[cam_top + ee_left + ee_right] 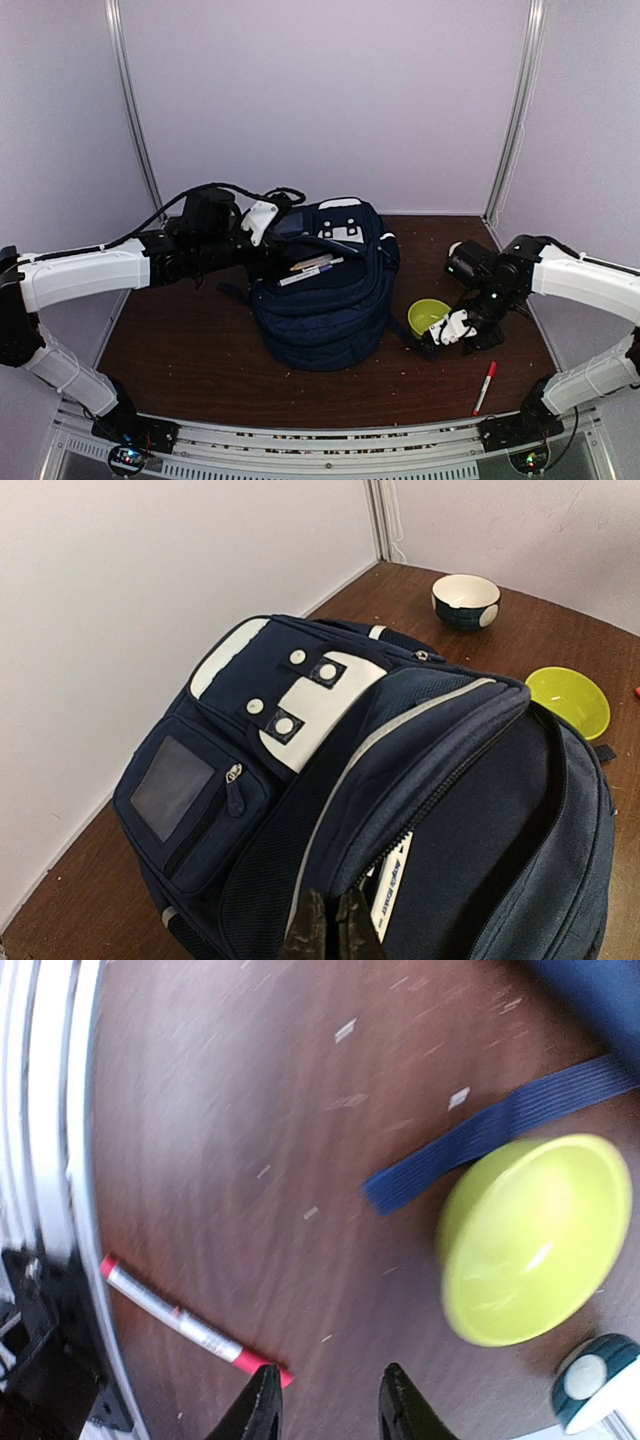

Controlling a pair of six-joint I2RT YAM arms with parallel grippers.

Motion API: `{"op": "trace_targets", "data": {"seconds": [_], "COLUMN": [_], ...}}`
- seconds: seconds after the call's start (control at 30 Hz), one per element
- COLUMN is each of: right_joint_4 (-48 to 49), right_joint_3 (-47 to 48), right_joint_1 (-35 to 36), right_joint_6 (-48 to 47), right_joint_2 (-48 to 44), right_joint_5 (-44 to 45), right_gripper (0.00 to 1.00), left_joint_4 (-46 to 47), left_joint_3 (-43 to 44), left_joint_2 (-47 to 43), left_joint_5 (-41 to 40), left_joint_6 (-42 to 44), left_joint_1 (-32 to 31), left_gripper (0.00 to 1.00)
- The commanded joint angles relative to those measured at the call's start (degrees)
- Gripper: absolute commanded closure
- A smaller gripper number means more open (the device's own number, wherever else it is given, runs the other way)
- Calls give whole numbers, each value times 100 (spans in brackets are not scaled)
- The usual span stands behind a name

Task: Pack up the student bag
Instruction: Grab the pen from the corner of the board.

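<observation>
Student bag (pixel 325 290), navy w/ white patches, lies mid-table (pixel 170 350), a bit toward the far edge, main compartment gaping. Several pens (pixel 312 268) poke out of the opening. One strap (pixel 480 1145) trails flat on the wood to the right, its end just beside the lime bowl.

L gripper (pixel 327 932): fingers (pixel 305 935) pressed together, nipping the grey-piped rim of the bag's opening on the bag's far-left side. L arm reaches in from the near-left corner, forearm approx level over the left half of the table, wrist turned in toward the bag.

R gripper (pixel 325 1410): fingers (pixel 262 1405) spread partway, bare wood showing btw them, gripping no object. It hangs low over the table's right side, tips down, btw lime bowl and marker. R arm comes from the near-right corner, elbow high by the right edge, forearm bent back & down toward the centre.

Lime-green bowl (pixel 429 315) sits upright, right of the bag & apart from it. White & dark-green bowl (pixel 466 600) stands farther back, toward the far-right corner. Red marker (pixel 485 386) lies by the near edge, right side, well apart from the bag.
</observation>
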Motion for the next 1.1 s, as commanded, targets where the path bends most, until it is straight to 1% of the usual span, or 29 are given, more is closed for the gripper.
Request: {"op": "trace_targets", "data": {"seconds": [0.0, 0.17, 0.43, 0.8, 1.07], "right_joint_4": [-595, -495, 25, 715, 1343], "right_joint_3": [-646, -1194, -1831, -2288, -2691], "right_joint_1": [-129, -130, -110, -41, -24], "right_joint_6": [-888, -1281, -1552, -1552, -1628], "right_joint_2": [-500, -606, -411, -235, -230], "right_joint_5": [405, 679, 912, 1085, 1311], "right_gripper": [66, 64, 63, 63, 65], "left_joint_4": [611, 601, 567, 531, 496], "left_joint_3": [53, 62, 91, 114, 129], "left_joint_2": [-185, -174, -173, -200, -239], "left_joint_5": [-122, -133, -152, -157, -174], "left_joint_6": [-60, -58, -56, -56, -39], "left_joint_1": [121, 133, 133, 131, 139], "left_gripper": [100, 100, 100, 100, 100]}}
